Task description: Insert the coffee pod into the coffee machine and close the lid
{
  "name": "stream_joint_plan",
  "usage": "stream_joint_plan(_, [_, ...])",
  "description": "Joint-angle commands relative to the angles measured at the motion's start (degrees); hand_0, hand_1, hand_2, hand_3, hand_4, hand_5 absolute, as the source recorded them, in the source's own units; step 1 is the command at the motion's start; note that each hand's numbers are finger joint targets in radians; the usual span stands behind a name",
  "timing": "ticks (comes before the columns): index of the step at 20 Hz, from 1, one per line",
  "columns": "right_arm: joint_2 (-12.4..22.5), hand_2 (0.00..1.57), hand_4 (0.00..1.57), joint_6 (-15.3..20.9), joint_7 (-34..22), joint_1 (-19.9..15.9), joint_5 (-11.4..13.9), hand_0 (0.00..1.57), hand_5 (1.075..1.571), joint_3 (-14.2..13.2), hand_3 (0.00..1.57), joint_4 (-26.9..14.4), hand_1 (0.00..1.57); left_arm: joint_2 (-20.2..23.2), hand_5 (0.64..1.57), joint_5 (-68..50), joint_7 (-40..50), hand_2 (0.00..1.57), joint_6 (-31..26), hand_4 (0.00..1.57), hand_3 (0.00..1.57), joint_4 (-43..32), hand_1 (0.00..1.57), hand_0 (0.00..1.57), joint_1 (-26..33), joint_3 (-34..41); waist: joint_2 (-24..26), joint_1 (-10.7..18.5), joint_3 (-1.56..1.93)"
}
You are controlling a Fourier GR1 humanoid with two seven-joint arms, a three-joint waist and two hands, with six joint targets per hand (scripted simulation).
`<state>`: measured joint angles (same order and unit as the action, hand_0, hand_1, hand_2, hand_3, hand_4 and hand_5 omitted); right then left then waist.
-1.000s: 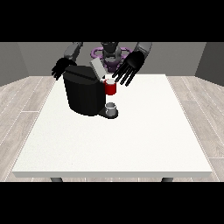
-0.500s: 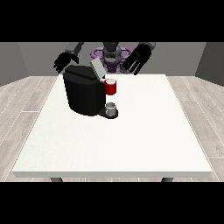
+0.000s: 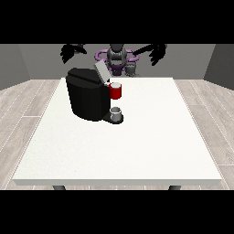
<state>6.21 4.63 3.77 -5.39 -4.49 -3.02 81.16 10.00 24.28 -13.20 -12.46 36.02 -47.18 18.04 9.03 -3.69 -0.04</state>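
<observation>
The black coffee machine (image 3: 89, 95) stands on the far left part of the white table (image 3: 137, 146), its grey lid (image 3: 100, 72) tilted up and open. A red thing at the machine (image 3: 116, 91) sits at its front. Below it, a small grey thing (image 3: 116, 112) rests on the machine's base. Another grey thing (image 3: 131, 69) shows at the table's far edge, in front of the robot's body; I cannot tell it for the pod. The hand at the view's left (image 3: 73, 50) and the hand at the view's right (image 3: 157, 52) are raised high and wide apart, fingers relaxed, holding nothing.
The robot's torso (image 3: 117, 58) is behind the table's far edge. Grey wooden floor surrounds the table on both sides.
Both hands have lifted up and away from the machine and the one at the view's right has moved outward. The machine and its open lid have not moved.
</observation>
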Motion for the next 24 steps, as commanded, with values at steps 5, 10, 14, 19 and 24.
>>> stream_joint_plan(5, [4.4,0.0,0.0,-5.2,-7.5,-4.5,-2.7,0.0,1.571,0.0,0.0,4.6,0.0,-5.7,1.571,-6.9,-1.6,0.0,-0.9,0.21,0.0,1.6,0.0,0.0,9.1,3.4,5.4,5.3,0.02])
stream_joint_plan(10, [3.8,0.0,0.0,-2.0,-10.7,-9.3,1.4,0.0,1.571,1.8,0.0,3.1,0.0,-7.6,1.571,-9.2,-1.0,0.0,-3.8,0.0,0.0,5.8,0.0,0.0,11.5,2.0,4.4,10.6,0.03])
stream_joint_plan(14, [4.8,0.0,0.24,-5.5,-7.0,-9.0,1.6,0.0,1.571,2.5,0.0,3.1,0.0,-9.6,1.571,-11.7,-1.6,0.0,-2.2,0.06,0.0,9.5,0.0,0.0,14.7,2.1,2.4,10.7,0.05])
stream_joint_plan(19, [2.4,0.0,0.0,-3.6,-6.6,-11.0,4.4,0.0,1.571,3.8,0.0,-1.7,0.0,-9.9,1.571,-18.3,1.7,0.0,-0.8,0.0,0.0,14.1,0.0,0.0,20.3,-5.9,3.9,12.7,0.06])
stream_joint_plan(24, [4.3,0.0,0.0,-6.3,-3.1,-15.1,1.0,0.0,1.571,-1.5,0.0,-6.0,0.0,-10.0,1.571,-20.1,5.0,0.0,-3.7,0.11,0.0,23.7,0.0,0.0,21.7,-5.8,-2.1,13.5,0.06])
